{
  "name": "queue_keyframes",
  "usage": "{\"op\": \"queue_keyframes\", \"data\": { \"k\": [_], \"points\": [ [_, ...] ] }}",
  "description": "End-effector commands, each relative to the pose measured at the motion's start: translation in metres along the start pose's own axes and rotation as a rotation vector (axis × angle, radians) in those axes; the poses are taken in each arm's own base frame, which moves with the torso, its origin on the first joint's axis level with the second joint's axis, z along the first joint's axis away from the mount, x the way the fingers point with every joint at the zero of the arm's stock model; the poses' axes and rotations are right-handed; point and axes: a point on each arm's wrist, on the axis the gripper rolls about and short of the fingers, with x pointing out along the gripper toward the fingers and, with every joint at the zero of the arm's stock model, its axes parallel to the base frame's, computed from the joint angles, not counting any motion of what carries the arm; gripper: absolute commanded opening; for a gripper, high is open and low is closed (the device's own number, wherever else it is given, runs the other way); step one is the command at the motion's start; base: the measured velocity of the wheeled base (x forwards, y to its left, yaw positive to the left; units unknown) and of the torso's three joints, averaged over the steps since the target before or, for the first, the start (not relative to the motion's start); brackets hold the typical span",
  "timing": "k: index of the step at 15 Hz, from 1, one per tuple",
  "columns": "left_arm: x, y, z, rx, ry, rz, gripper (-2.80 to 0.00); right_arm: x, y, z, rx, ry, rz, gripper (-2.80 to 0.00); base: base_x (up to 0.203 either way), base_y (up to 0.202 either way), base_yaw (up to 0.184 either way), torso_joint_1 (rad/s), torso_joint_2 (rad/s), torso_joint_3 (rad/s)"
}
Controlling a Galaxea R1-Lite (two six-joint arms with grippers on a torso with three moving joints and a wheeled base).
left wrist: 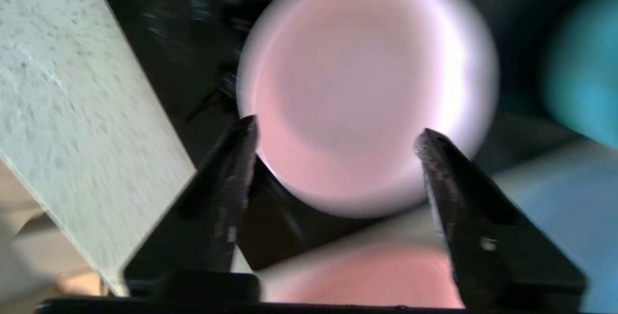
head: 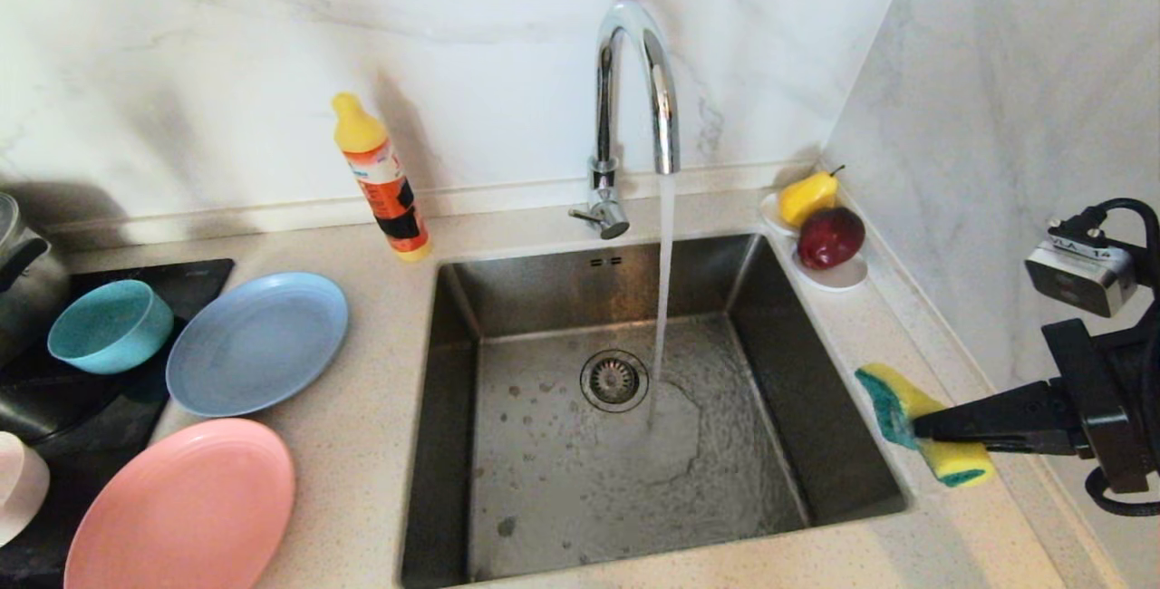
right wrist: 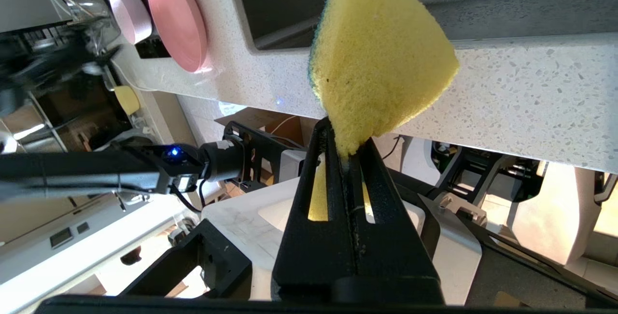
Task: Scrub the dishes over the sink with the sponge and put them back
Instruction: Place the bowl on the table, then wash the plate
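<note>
Four dishes sit left of the sink (head: 634, 444), none over the basin. The teal bowl (head: 111, 324) rests farthest back on the dark cooktop (head: 195, 276), the grey-blue plate (head: 258, 342) beside it on the counter (head: 362, 444), the salmon-pink plate (head: 186, 507) nearer you, and the pale pink bowl (left wrist: 357, 87) pokes in at the left edge.

Your left gripper (left wrist: 335, 152) hangs above that small bowl with its jaws spread wide and nothing between them, so it reads as a bowl set down or about to be taken; the wrist view is too smeared to say which.

Your right gripper (right wrist: 348, 157) is clamped hard on the sponge (head: 920, 421), folding it, and it waits at the sink's right rim, probably so it is ready for scrubbing. Water runs from the faucet (head: 634, 82) near the drain.
</note>
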Motion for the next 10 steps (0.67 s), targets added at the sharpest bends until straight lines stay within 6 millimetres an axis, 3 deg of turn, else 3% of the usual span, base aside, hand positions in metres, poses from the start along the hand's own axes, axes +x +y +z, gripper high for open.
{"op": "queue_keyframes", "data": {
  "k": [1,2,3,5,10],
  "points": [
    [-0.079,-0.027,-0.008,0.065,-0.148,-0.105,0.0,0.0,-0.001,0.0,0.008,0.004,-0.001,-2.8,0.0,0.0,0.0,0.0,0.0,0.0],
    [-0.102,-0.036,-0.01,0.09,-0.175,-0.128,0.0,0.001,-0.001,0.0,0.009,0.007,-0.002,-2.8,0.0,0.0,0.0,0.0,0.0,0.0],
    [-0.117,-0.04,-0.014,0.117,-0.173,-0.131,-2.8,0.001,-0.002,0.0,0.01,0.008,-0.003,-2.8,0.0,0.0,0.0,0.0,0.0,0.0],
    [-0.122,-0.051,-0.029,0.248,-0.119,-0.15,-2.8,0.002,-0.002,0.0,0.011,0.009,-0.002,-2.8,0.0,0.0,0.0,0.0,0.0,0.0],
    [-0.109,-0.087,-0.074,0.474,0.056,-0.229,-2.8,0.003,-0.003,0.0,0.016,0.014,-0.005,-2.8,0.0,0.0,0.0,0.0,0.0,0.0]
  ]
}}
